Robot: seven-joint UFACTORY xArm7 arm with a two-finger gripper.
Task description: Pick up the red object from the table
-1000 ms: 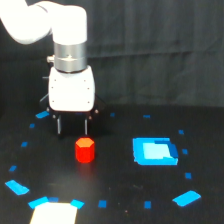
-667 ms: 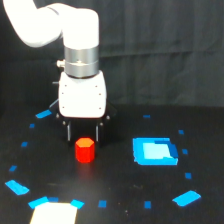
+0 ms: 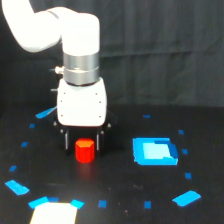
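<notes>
The red object (image 3: 84, 151) is a small stubby red block standing on the black table (image 3: 120, 190), left of centre in the exterior view. My gripper (image 3: 83, 145) hangs from the white arm right over it. The two dark fingers (image 3: 66, 140) stand one on each side of the block, and the jaws are open with gaps to the block. The block is in view below the white gripper body. The block rests on the table.
A blue square patch (image 3: 155, 152) lies to the exterior view's right of the block. Small blue tape marks (image 3: 186, 198) ring the area. A pale patch (image 3: 54, 212) sits at the front left edge. A dark curtain hangs behind.
The arm has moved toward the camera and down, from behind the block to straddling it. The block has not moved.
</notes>
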